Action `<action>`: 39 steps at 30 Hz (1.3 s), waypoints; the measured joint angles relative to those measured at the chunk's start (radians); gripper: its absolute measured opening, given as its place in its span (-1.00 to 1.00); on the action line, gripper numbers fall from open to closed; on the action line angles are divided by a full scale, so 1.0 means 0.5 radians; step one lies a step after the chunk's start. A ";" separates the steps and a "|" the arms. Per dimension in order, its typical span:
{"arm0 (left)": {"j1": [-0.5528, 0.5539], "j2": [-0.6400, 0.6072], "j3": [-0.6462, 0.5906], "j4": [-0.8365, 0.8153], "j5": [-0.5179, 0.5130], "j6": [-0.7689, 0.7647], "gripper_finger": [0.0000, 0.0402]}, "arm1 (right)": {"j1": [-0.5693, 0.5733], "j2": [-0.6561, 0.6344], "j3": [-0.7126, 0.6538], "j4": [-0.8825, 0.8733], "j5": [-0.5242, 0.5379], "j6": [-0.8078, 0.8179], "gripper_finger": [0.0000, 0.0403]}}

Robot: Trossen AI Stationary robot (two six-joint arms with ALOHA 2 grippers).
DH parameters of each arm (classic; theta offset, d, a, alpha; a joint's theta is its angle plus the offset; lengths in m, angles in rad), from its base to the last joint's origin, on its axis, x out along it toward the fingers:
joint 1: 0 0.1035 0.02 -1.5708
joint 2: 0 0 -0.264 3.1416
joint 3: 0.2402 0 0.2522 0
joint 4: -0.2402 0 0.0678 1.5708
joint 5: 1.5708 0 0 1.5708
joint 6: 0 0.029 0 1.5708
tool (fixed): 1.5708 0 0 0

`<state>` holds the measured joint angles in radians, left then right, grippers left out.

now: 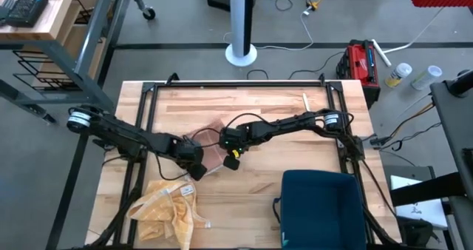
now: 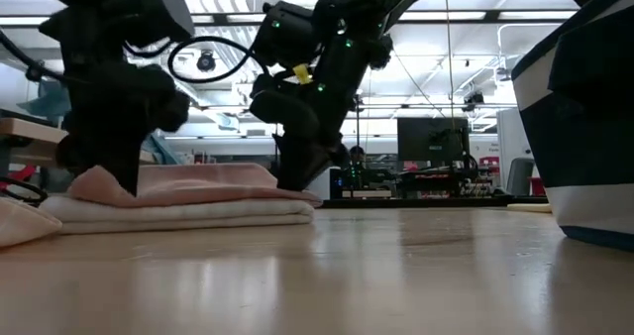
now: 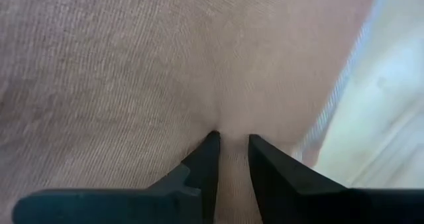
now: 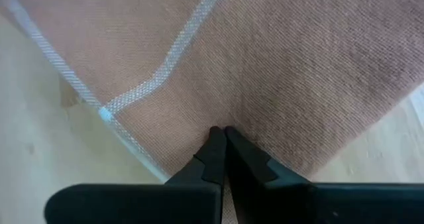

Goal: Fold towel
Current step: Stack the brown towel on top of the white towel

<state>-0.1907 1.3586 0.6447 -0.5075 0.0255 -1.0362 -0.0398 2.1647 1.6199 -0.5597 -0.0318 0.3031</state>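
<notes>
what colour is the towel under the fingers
Dusty pink towel with thin white stripes near its edge, clearest in the right wrist view.

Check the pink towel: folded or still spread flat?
Folded: the low view shows the pink towel stacked in layers, a compact bundle under both grippers.

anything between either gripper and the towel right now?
Nothing visible. Both grippers are already down on the pink towel: the left gripper has its fingers part open over the cloth, and the right gripper sits shut with its tips on the fabric. The yellow cloth and blue bin lie clear, nearer the table's front.
</notes>
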 joint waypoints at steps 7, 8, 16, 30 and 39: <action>-0.044 -0.321 0.027 -0.207 -0.011 -0.014 -0.63 | 0.000 -0.083 -0.011 -0.073 0.017 -0.001 -0.96; -0.057 -0.359 0.027 -0.211 -0.010 -0.022 -0.63 | 0.000 -0.100 -0.011 -0.084 0.018 -0.001 -0.96; -0.092 -0.628 0.028 -0.528 -0.487 -0.079 -0.63 | -0.031 -0.201 -0.011 0.139 0.017 -0.024 -0.96; -0.043 -0.401 -0.068 -0.579 -0.815 -0.156 -0.63 | -0.246 0.002 -0.009 0.481 0.177 0.200 -0.96; -0.044 -0.313 -0.040 -0.872 -0.780 -0.236 -0.63 | -0.240 -0.078 -0.010 0.338 0.278 0.179 -0.96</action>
<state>-0.2127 1.2022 0.6247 -0.9435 -0.3646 -1.1542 -0.1600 2.1255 1.6150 -0.3908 0.1070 0.3923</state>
